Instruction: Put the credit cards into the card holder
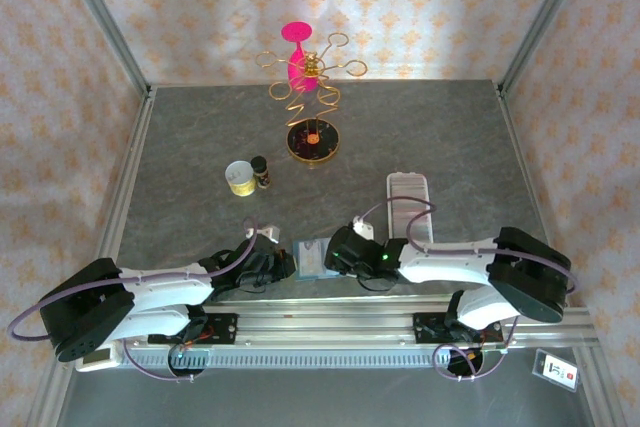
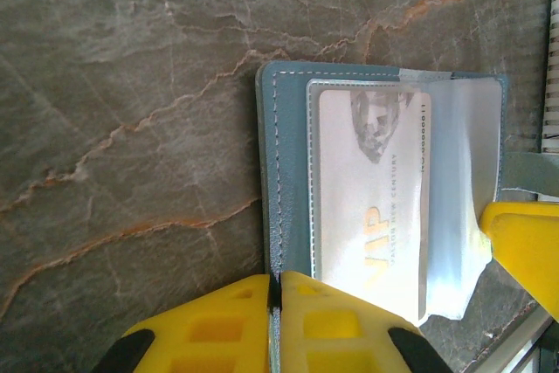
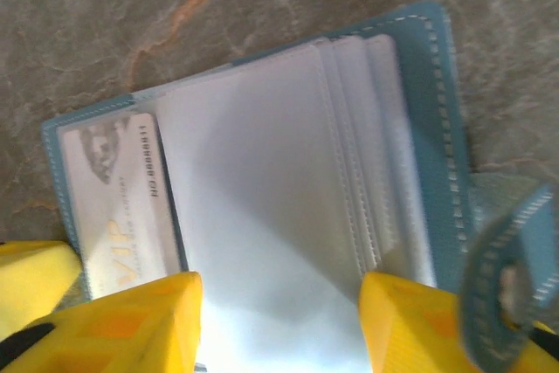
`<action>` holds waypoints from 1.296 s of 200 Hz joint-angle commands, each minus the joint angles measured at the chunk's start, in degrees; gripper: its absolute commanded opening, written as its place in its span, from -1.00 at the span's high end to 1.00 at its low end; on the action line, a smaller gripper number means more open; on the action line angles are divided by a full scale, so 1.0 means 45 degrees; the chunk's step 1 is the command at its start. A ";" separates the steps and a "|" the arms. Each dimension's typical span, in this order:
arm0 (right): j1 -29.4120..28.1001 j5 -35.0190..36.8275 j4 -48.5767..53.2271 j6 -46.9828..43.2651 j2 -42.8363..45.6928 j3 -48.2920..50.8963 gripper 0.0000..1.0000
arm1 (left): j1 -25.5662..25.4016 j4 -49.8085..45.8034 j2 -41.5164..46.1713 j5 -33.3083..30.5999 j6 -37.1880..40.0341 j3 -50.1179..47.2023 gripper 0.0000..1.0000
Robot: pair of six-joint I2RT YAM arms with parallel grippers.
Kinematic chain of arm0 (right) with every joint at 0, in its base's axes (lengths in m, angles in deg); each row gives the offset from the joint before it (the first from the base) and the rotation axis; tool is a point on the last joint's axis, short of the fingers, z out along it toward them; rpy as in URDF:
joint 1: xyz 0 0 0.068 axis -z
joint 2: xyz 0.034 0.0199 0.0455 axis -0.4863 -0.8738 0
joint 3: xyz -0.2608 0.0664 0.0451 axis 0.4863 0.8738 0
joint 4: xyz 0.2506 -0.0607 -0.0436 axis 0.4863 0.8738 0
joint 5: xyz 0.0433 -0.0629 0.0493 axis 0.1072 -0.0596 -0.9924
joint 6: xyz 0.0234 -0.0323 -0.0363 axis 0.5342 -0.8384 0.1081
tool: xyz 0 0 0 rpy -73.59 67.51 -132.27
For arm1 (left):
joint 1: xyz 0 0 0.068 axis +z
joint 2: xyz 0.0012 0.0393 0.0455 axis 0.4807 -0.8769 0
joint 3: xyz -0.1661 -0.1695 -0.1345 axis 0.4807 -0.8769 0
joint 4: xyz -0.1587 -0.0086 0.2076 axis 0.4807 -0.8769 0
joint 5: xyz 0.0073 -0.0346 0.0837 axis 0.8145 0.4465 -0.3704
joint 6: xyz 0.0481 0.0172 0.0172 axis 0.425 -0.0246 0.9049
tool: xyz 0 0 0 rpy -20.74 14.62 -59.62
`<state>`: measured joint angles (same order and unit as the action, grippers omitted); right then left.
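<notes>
The left gripper (image 2: pixel 275 293) is pinched shut on the near edge of the teal wallet's (image 2: pixel 284 93) cover and pins it flat on the bench (image 2: pixel 131 85). Straight ahead of its fingertips, and slightly to its right, lies a pale credit card (image 2: pixel 371 216) marked VIP, tucked in a clear pocket of the open wallet. The card's long axis runs directly away from this gripper, parallel to the stitched spine.

The right gripper (image 3: pixel 279 321) sits just to the right of that, over the same wallet. Its jaws stand apart and hold nothing, straddling the loose stack of clear sleeves (image 3: pixel 262 216). From this gripper the card (image 3: pixel 118 207) is off to its left, outside the left finger and slightly ahead, with its length pointing forward. The jaws are therefore centred on the empty sleeves, not on the card. The wallet's snap strap (image 3: pixel 507 277) curls up beside its right finger.

The card holder (image 1: pixel 408 202) is the open wallet; a long ribbed clear tray lies beyond the right gripper (image 1: pixel 338 252) and to its right, well apart from the left gripper (image 1: pixel 280 267). Its long axis points away from the arms.

The left gripper is busy anchoring the wallet, so the right one is the free hand and the nearer to both card and tray.
</notes>
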<state>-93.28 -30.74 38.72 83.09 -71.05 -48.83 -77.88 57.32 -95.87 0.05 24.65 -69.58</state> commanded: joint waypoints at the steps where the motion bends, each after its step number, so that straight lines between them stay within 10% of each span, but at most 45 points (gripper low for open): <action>1: -0.0146 -0.0251 0.0141 -0.0063 -0.0671 -0.0132 -0.11 | -0.0138 -0.0412 -0.0021 0.0204 -0.0084 -0.0180 0.81; 259: -0.0268 -0.1616 -0.4487 0.0720 -0.1030 -0.0532 -0.12 | -0.0173 -0.0166 0.0462 0.0087 -0.0398 -0.0600 0.82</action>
<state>-94.02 -38.37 20.09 85.91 -75.86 -50.67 -77.88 58.45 -94.76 0.05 23.95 -70.85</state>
